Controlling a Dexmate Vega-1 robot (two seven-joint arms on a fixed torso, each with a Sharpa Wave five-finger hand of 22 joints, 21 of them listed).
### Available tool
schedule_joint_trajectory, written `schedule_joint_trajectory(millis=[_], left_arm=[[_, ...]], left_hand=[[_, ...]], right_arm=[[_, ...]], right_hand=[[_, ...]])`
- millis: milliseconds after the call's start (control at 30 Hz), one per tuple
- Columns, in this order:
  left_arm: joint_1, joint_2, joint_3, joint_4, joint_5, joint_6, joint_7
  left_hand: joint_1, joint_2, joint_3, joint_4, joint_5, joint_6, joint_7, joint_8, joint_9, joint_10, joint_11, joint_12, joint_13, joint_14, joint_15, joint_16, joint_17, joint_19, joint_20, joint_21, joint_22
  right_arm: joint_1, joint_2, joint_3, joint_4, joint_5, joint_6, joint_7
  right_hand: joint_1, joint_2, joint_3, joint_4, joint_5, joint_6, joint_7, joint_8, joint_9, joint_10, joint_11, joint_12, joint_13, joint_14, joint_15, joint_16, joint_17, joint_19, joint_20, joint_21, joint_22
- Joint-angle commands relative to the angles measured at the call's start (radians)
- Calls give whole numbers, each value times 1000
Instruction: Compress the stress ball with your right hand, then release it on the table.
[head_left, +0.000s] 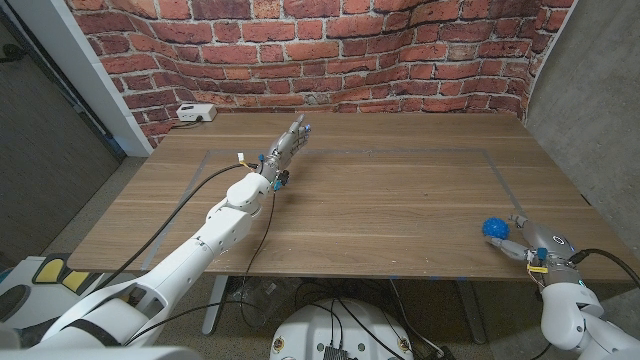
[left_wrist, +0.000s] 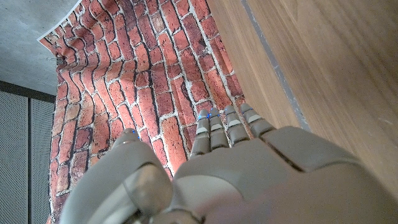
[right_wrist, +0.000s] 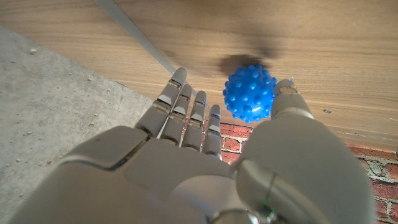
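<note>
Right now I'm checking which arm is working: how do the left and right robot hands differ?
The right robot hand sits at the table's near right edge with the blue stress ball touching its fingers; the left robot hand reaches toward the far side, touching nothing. The right robot hand's fingers extend beside the ball; the left robot hand's lie straight together. Both are grey and open.

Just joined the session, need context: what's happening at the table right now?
The robot is working on a blue spiky stress ball at the table's near right edge. Its right hand is at the ball, thumb beside it and fingers extended next to it, not wrapped around it, so it isn't squeezing at this moment. Whether the thumb touches the ball is hard to tell. The left hand is stretched out over the far left part of the table, fingers straight, holding nothing.
</note>
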Motion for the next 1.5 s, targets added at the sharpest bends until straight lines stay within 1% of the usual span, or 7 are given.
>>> schedule_joint_trajectory(millis=[33, 500, 700, 967, 1167, 1300, 1500], left_arm=[[-6, -4, 1, 10, -1, 2, -2], [-19, -14, 5, 30, 1, 0, -4], [-20, -14, 5, 28, 4, -1, 0], [-16, -11, 3, 18, 5, 3, 7], [-11, -8, -1, 13, 5, 2, 12], [-8, -7, -2, 11, 2, 4, 13], [-6, -5, -3, 9, 2, 4, 13]], left_hand=[[5, 1, -1, -3, 0, 8, 2, 1, 4, 9, -2, -3, 6, 6, 3, -2, 2, 1, 5, -2, 5], [6, 3, -2, -3, -1, 9, 1, 1, 4, 10, -2, -3, 6, 6, 3, -2, 2, 0, 6, -2, 5], [7, 4, -3, -3, -2, 9, 1, 1, 4, 10, -1, -3, 6, 6, 4, -2, 2, 0, 5, -2, 5], [8, 4, -3, -3, -2, 10, 1, 1, 4, 10, -4, -3, 6, 5, 4, -2, 2, 1, 5, -2, 5], [8, 5, -4, -3, -3, 9, 1, 1, 4, 10, -2, -3, 6, 5, 3, -2, 2, 0, 5, -2, 5], [9, 5, -4, -3, -3, 10, 2, 1, 4, 10, -3, -3, 6, 6, 2, -2, 2, 0, 6, -2, 5], [9, 6, -4, -3, -3, 10, 2, 1, 4, 11, 0, -3, 6, 5, 3, -2, 2, 1, 5, -1, 5]], right_arm=[[1, -17, -3, -17, 13, -32, 13], [-19, -21, 29, -41, 24, 1, 4], [-21, 7, 45, -52, 15, 41, -27], [-16, 51, 69, -43, 15, 147, -60], [9, 81, 73, -22, 26, 231, -71], [34, 97, 66, -2, 27, 285, -86], [79, 113, 48, 28, 27, 362, -106]], right_hand=[[-15, -3, -10, 3, 7, -29, 9, -2, 1, -28, 11, 1, 4, -22, 16, -1, 0, -11, 18, -11, 1], [-48, -9, -26, 10, 15, -73, 25, 2, 1, -84, 24, 3, 5, -87, 42, -4, -2, -65, 46, -41, 1], [-65, -12, -33, 17, 17, -82, 33, 3, 1, -93, 31, 5, 5, -90, 40, 1, -2, -70, 42, -45, 1], [-99, -10, -46, 32, 19, -56, 36, 18, 4, -84, 31, 17, 6, -81, 37, 9, -1, -66, 44, -46, 2], [-136, 6, -55, 51, 19, -55, 48, 21, 5, -77, 42, 26, 6, -90, 3, 10, 1, -68, -6, -50, 3], [-138, 24, -50, 52, 19, 14, 58, 50, 9, -63, 47, 34, 6, -80, -5, 15, 0, -54, -14, -49, 2], [-137, 33, -46, 51, 18, -3, 71, 41, 9, -48, 45, 41, 6, -78, -5, 15, -1, -53, -15, -51, 2]])
